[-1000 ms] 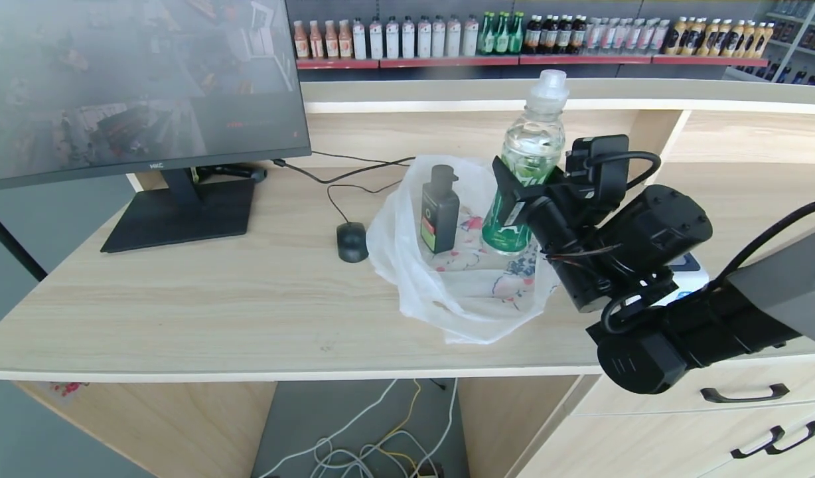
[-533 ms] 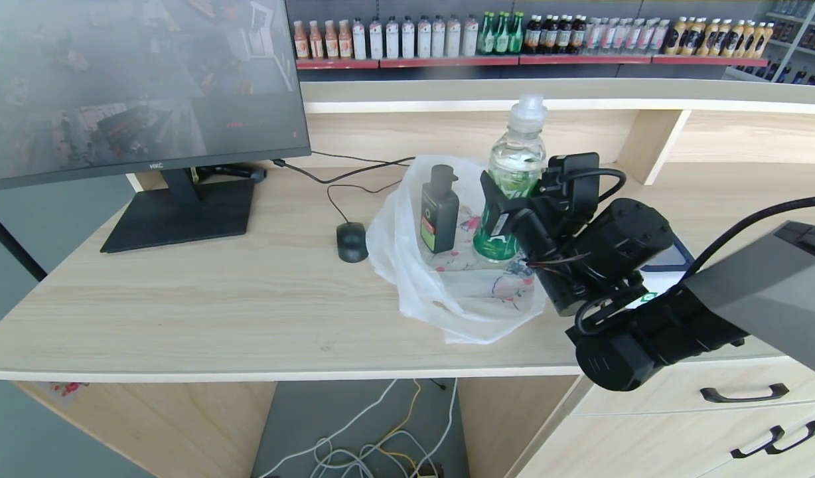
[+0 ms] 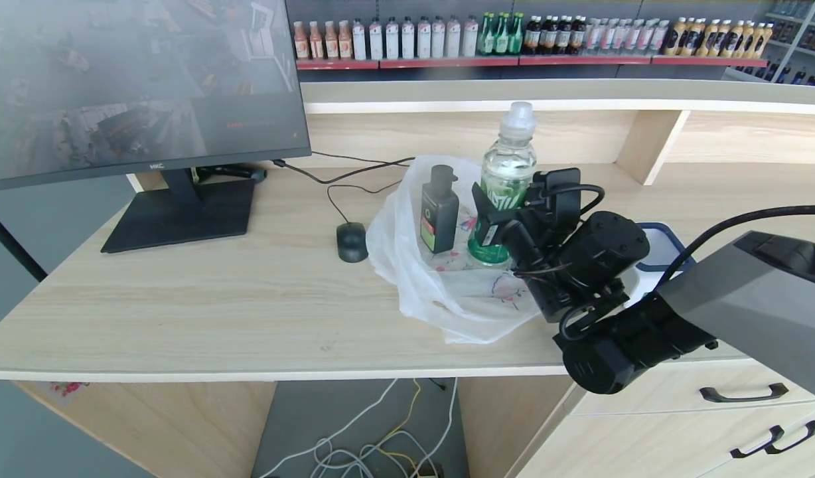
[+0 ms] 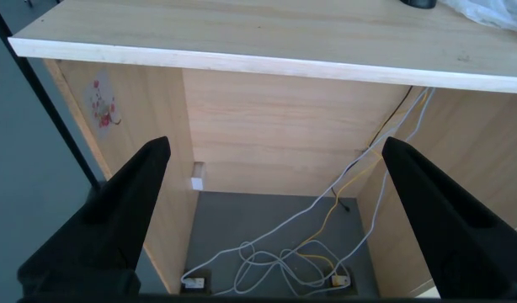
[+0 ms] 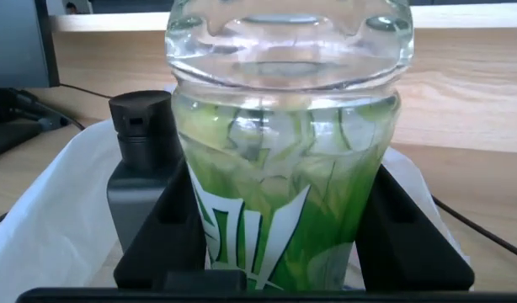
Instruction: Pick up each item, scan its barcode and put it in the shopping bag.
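- Counter [image 3: 248, 299]: one flat top of pale wood-grain board with a lighter front edge.
- Monitor [image 3: 142, 86]: one, dark and glossy, on a flat black foot. It stands at the counter's 10 o'clock.
- Shopping bag [image 3: 407, 279]: one, of thin, crinkled, translucent white plastic with a faint flower print. It lies slumped open near the counter's middle, toward 3 o'clock.
- Right gripper [image 3: 504, 216]: its black fingers are pinched on the two sides of the drink bottle's waist, and it holds the bottle upright.
- Left gripper [image 4: 275, 143]: its two black wedge-shaped fingers are spread wide with nothing between them. It is out past the counter's front edge, above the height of the top.
- Drink bottle [image 3: 507, 166]: one, of clear ribbed plastic with a green label and a pale cap. Its base sits low over the bag at the bag's 2 o'clock. I cannot tell whether it touches the plastic.
- Dark bottle [image 3: 439, 212]: one, flat-sided and matt grey-black with a squared cap. It stands upright inside the bag at the bag's 11 o'clock, just beside the drink bottle.
- Mouse [image 3: 352, 241]: one, black and rounded, with a cord. It lies at the bag's 9 o'clock, near it but apart.
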Tool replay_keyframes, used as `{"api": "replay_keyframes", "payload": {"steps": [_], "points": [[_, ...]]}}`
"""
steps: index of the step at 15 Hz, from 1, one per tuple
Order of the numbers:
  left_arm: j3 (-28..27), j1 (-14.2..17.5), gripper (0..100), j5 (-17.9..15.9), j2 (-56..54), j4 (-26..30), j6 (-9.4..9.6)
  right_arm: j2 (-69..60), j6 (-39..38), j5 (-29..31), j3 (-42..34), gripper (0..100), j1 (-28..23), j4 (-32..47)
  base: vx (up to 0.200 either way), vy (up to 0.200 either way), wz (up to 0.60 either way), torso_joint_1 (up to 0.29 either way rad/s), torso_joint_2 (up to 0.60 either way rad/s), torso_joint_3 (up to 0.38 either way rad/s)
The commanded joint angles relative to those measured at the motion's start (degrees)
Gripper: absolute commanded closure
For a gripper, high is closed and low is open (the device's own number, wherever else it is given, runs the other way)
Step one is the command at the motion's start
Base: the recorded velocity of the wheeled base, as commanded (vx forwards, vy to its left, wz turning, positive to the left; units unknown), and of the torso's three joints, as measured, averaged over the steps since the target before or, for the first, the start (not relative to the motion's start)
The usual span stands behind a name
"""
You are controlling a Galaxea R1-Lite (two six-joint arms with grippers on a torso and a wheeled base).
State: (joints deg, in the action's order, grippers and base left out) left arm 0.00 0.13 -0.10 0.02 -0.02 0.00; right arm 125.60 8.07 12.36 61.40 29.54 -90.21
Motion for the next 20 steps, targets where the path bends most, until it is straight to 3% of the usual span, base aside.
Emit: {"api": "replay_keyframes", "payload": {"steps": [1,19,20], "points": [[0.0,0.0,0,0.0,0.0,-0.1,0.00,1.1,-0.1,0.0,-0.2,100,0.0,0.2,0.000,0.000,0.00,0.000,0.00,0.000],[0.0,0.0,0,0.0,0.0,-0.1,0.00,2.4,-0.2,0.1,-0.6,100,-0.2,0.2,0.000,0.000,0.00,0.000,0.00,0.000],[0.0,0.0,0,0.0,0.0,-0.1,0.00,2.4,-0.2,0.1,-0.7,0,-0.2,0.2,0.000,0.000,0.00,0.000,0.00,0.000]]}}
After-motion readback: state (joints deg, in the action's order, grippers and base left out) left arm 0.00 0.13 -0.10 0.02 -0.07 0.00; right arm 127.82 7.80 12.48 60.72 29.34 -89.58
